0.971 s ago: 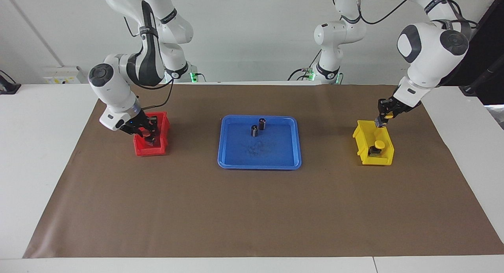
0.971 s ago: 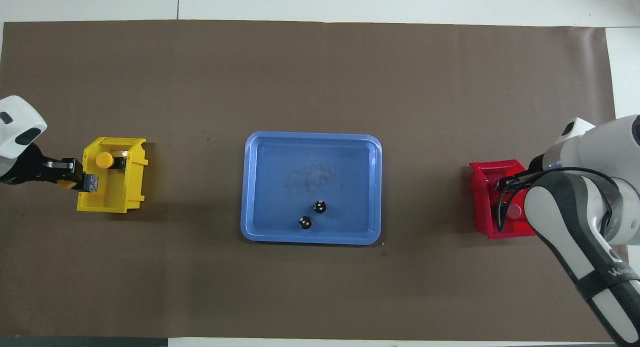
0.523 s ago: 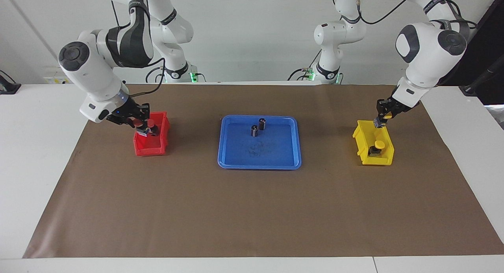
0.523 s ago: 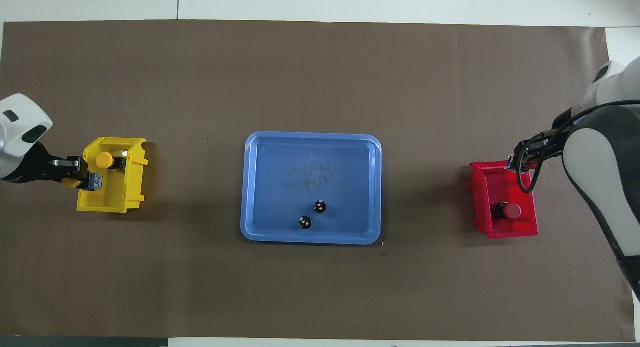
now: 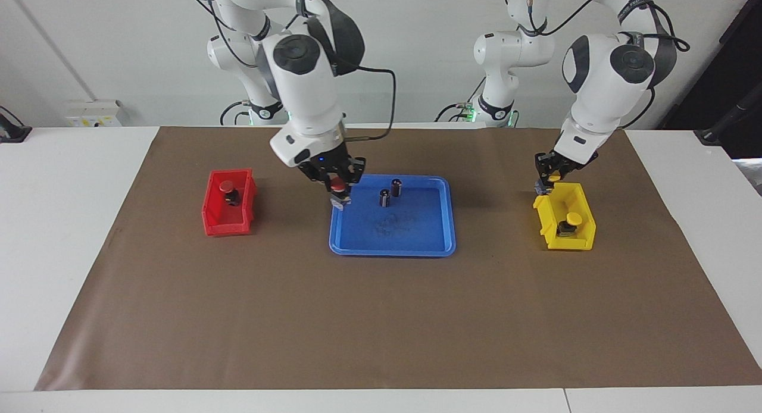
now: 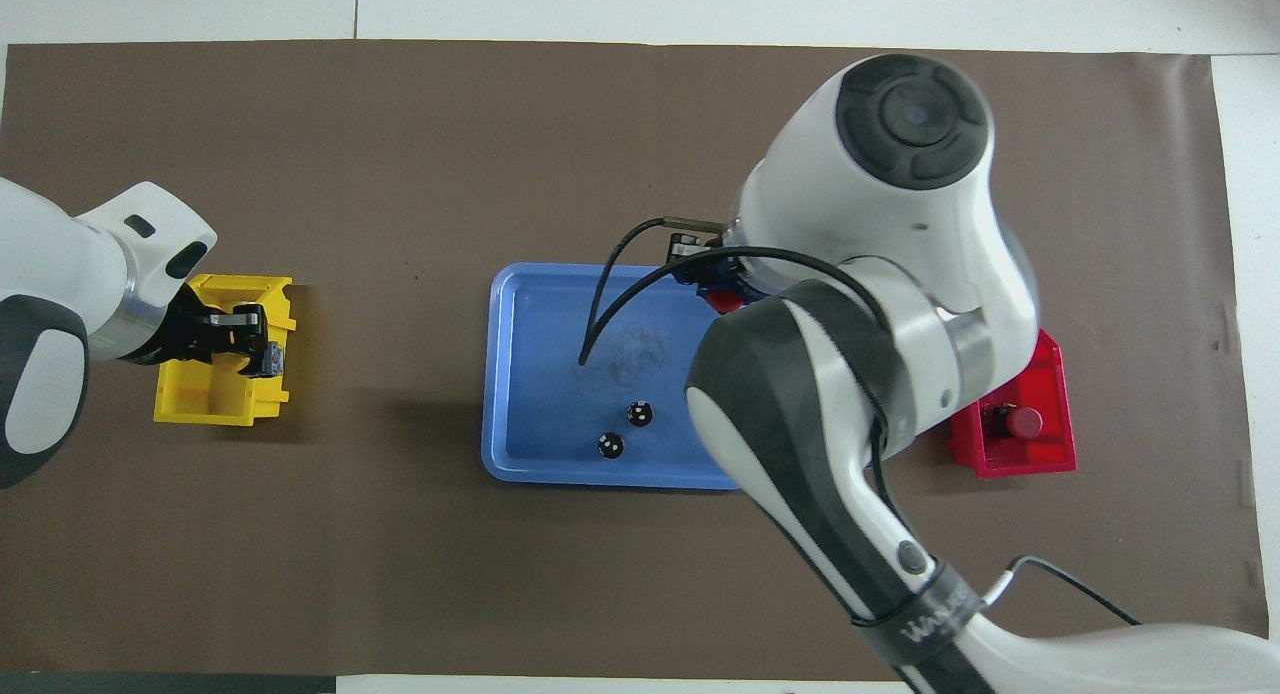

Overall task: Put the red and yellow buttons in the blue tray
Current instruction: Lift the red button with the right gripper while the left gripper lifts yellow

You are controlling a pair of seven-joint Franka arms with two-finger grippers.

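The desk (image 5: 71, 234) carries a wide brown mat (image 5: 381, 318), and at the mat's middle lies the blue tray (image 5: 443, 234), with two dark cylinders (image 5: 390, 193) standing upright in its half nearer the robots. Toward the right arm's end of the desk sits a red bin (image 5: 209, 219) holding one red button (image 5: 229, 192) that lies inside it; toward the left arm's end sits a yellow bin (image 5: 545, 222) holding one yellow button (image 5: 568, 222). The right arm reaches in over the tray, and the right end effector (image 5: 337, 190) hangs over the tray's edge toward the right arm's end, its fingers clamped on a second red button (image 5: 337, 187) held clear of the tray floor. The left end effector (image 5: 546, 181) is over the rim of the yellow bin nearer the robots and toward the tray, closed around a second yellow button (image 5: 553, 178), whose yellow cap shows between the fingers. From overhead the right arm's bulk hides part of its own end effector and part of the tray.
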